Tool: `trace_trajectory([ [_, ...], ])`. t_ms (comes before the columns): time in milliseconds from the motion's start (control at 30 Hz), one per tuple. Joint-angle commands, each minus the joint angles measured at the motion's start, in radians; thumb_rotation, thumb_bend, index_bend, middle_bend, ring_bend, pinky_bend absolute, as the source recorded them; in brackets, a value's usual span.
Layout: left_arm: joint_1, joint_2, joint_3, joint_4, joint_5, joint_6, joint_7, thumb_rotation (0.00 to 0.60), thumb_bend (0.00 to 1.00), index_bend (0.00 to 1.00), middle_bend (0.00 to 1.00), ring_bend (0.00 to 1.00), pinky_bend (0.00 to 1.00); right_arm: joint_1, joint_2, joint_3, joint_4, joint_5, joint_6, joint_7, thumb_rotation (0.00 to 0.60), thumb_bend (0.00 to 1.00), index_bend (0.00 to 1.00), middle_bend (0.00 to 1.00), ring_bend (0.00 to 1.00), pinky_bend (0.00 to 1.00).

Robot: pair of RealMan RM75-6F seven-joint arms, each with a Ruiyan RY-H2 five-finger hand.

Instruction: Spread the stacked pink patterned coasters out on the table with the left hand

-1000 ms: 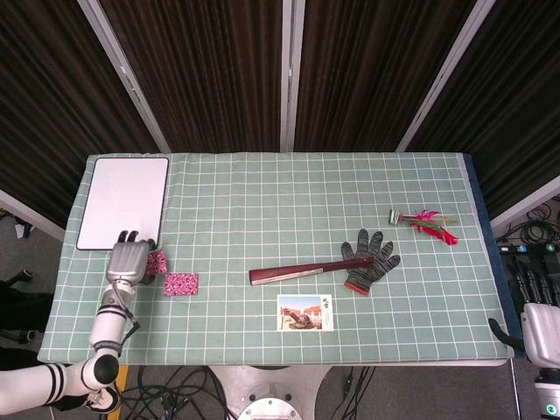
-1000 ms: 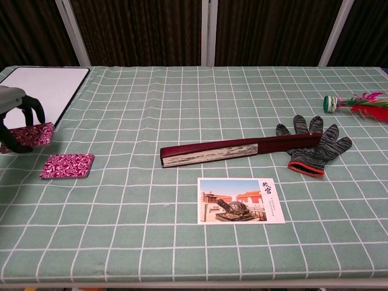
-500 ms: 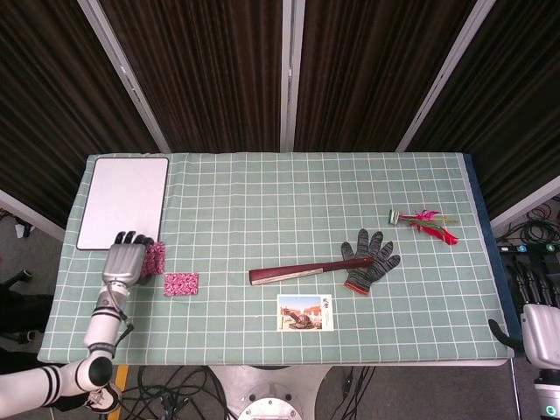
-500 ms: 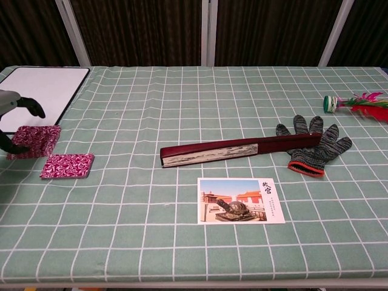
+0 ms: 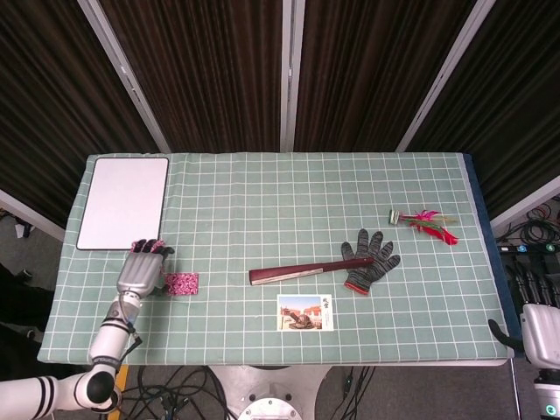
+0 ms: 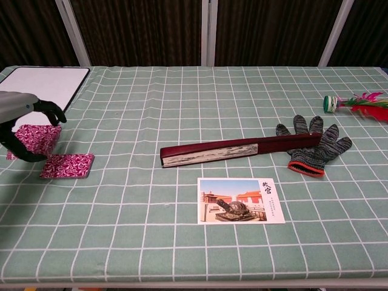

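Note:
My left hand hovers low over the left part of the green checked tablecloth. It is open around a pink patterned coaster, which lies between fingers and thumb. The head view mostly hides this coaster under the hand. A second pink patterned coaster lies flat on the cloth just right of the hand, its left end close below the first one. My right hand sits off the table at the lower right with nothing in it, its fingers straight.
A white board lies at the back left. In the middle lies a dark red folded fan, with a knit glove at its right end. A postcard lies near the front edge, and a feathered shuttlecock at the far right.
The left hand has let go of its coaster and moved right and toward the front, closer to the other coaster. The right hand has not moved.

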Motion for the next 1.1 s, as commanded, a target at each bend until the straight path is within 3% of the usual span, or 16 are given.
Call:
trace_trajectory([
  [33, -0.010, -0.024, 0.018, -0.029, -0.010, 0.019, 0.052, 0.600, 0.19, 0.22, 0.24, 0.06, 0.08, 0.000, 0.000, 0.000, 0.003, 0.002, -0.001, 0.004, 0.600, 0.15, 0.00, 0.00, 0.00, 0.00],
  [433, -0.004, -0.163, 0.042, 0.071, 0.019, 0.081, 0.105, 0.600, 0.19, 0.22, 0.27, 0.06, 0.08, -0.004, 0.005, 0.003, 0.018, 0.013, -0.003, 0.032, 0.600, 0.15, 0.00, 0.00, 0.00, 0.00],
  [1100, -0.002, -0.169, 0.022, 0.120, -0.011, 0.044, 0.102, 0.600, 0.19, 0.22, 0.30, 0.06, 0.08, -0.001, 0.005, 0.005, 0.016, 0.021, -0.011, 0.027, 0.600, 0.14, 0.00, 0.00, 0.00, 0.00],
])
